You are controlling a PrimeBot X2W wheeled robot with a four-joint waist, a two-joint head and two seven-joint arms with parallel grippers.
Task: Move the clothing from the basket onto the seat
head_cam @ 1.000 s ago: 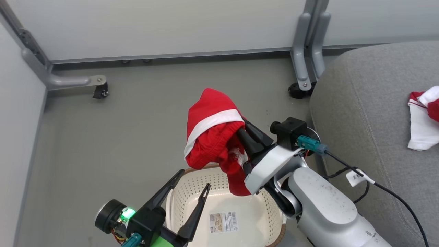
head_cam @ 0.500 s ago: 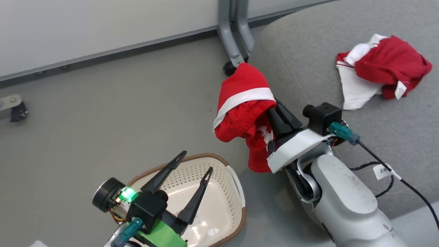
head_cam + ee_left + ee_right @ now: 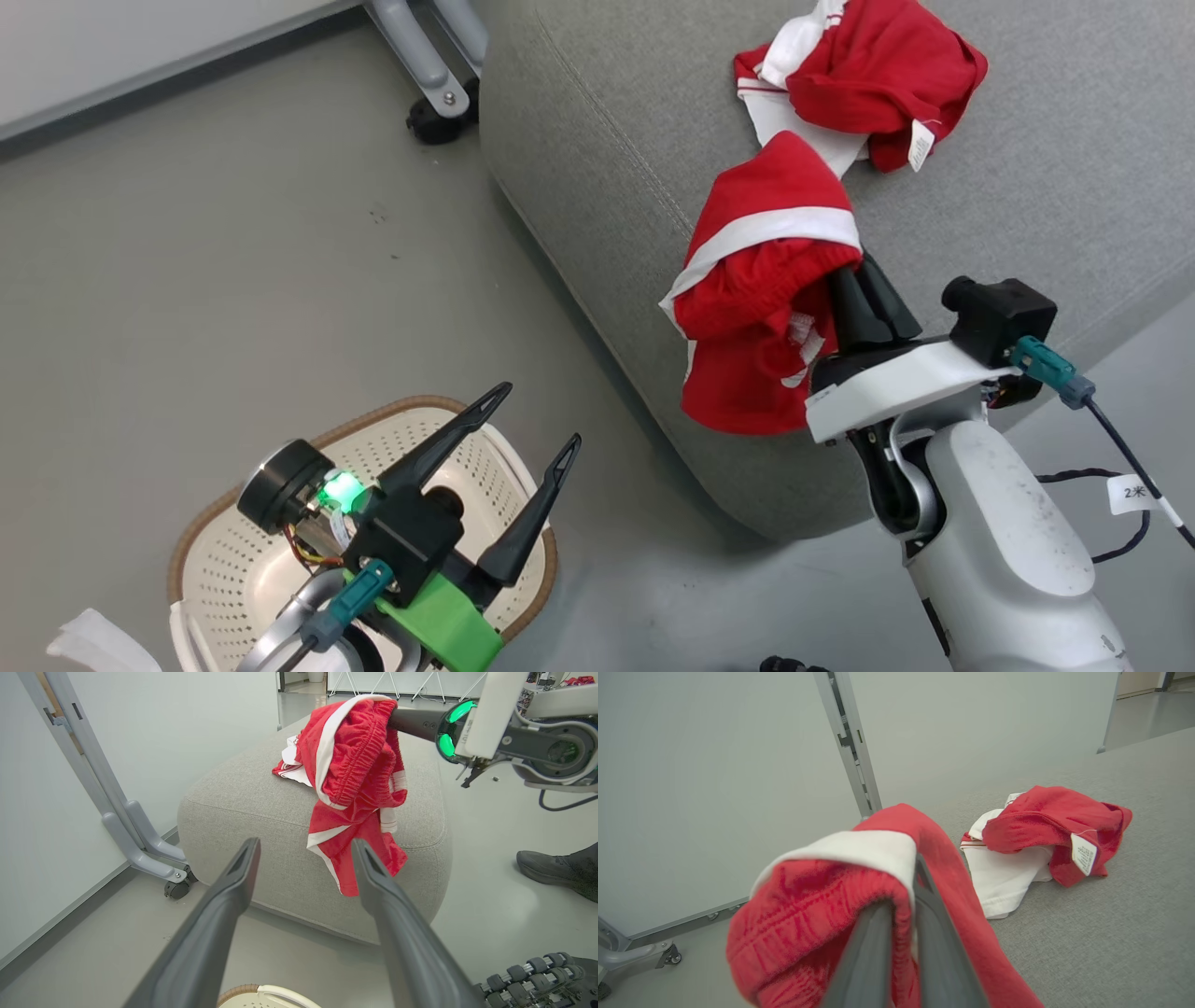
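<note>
My right gripper [image 3: 854,285] is shut on a red garment with a white band [image 3: 761,308], which hangs from its fingers over the near edge of the grey seat [image 3: 1027,187]. Its lower part dangles beside the seat's side [image 3: 355,858]. A second red and white garment [image 3: 868,75] with a small white label lies crumpled on the seat just beyond it [image 3: 1045,830]. My left gripper [image 3: 541,413] stands open above the cream basket [image 3: 373,411] at the lower left, with nothing between its fingers. No clothing shows in the visible part of the basket.
A grey partition leg with a caster [image 3: 434,93] stands against the seat's far corner. A person's dark shoe [image 3: 551,868] rests on the floor to the right of the seat. A tagged black cable [image 3: 1134,490] trails from my right wrist.
The head view has swung right, so basket and floor slid left. My right gripper carried the red garment from above the basket across to the seat's edge. The left gripper stayed open.
</note>
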